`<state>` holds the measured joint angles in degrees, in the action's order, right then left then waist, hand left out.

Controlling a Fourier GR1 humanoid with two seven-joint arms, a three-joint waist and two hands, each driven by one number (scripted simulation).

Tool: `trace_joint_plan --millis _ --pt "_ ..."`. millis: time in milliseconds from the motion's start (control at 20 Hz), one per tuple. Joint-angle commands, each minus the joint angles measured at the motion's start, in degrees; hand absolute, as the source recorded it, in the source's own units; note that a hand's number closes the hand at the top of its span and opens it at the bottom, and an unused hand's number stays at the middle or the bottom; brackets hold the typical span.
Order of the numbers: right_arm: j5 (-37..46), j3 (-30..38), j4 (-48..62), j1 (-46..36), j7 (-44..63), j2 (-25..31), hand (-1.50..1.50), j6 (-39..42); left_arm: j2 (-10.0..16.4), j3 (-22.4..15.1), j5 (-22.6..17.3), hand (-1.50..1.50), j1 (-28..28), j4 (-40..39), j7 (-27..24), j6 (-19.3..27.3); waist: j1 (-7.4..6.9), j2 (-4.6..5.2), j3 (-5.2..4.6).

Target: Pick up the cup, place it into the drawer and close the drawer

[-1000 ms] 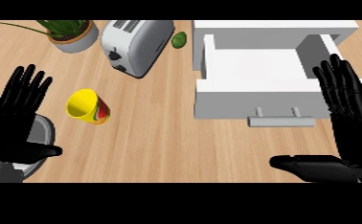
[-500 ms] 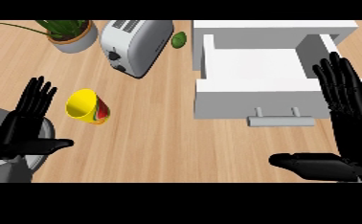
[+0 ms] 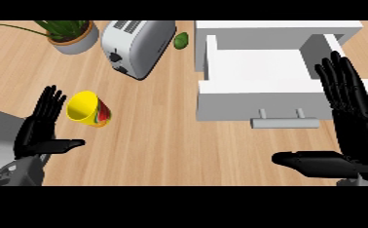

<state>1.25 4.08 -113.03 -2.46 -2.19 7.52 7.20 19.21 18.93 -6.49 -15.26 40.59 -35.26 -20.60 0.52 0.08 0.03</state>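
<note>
Cup, yellow with a red and green pattern on its side, stands upright on the wooden worktop at the view's left, its open mouth turned up. Just beside it, on its left, the left hand is spread wide, fingers straight and pointing away from the robot, thumb stuck out to the right below the cup. It holds nothing, and whether its fingers touch the cup I cannot tell. Beyond the cup stands a silver toaster, set at a slant, with a potted plant near it at the top left and a small green fruit just to its right. The white drawer is pulled out at the right, well apart from the cup, its inside bare and its grey handle facing the robot. The right hand shows at the right edge, beside the drawer's right end, also wide open with straight fingers pointing away and the thumb reaching left, below the handle. It grips nothing.
</note>
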Motion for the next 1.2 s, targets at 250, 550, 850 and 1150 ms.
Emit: trace_joint_plan --millis 250,550,850,1150 --pt "1.6 -1.4 -0.9 0.6 0.9 -1.2 -1.50 -0.2 3.4 1.5 3.5 -1.50 -9.0 -23.9 -15.0 -1.6 0.40 0.20 -0.14" --pt "-1.8 -0.2 -4.8 3.4 2.0 -0.1 -1.50 2.2 2.4 1.4 5.1 -1.50 -8.5 -28.5 -22.7 0.6 1.23 0.43 -0.26" --pt "-1.8 1.0 -1.5 -0.3 2.9 1.2 -1.50 2.5 4.5 1.0 5.9 -1.50 -10.2 -30.2 -22.8 -1.4 1.21 0.57 -0.30" --pt "-2.7 1.7 -1.1 -1.8 2.4 1.0 -1.50 2.6 1.0 1.3 5.7 -1.50 -12.2 -31.0 -23.0 0.7 1.50 0.67 -0.32"
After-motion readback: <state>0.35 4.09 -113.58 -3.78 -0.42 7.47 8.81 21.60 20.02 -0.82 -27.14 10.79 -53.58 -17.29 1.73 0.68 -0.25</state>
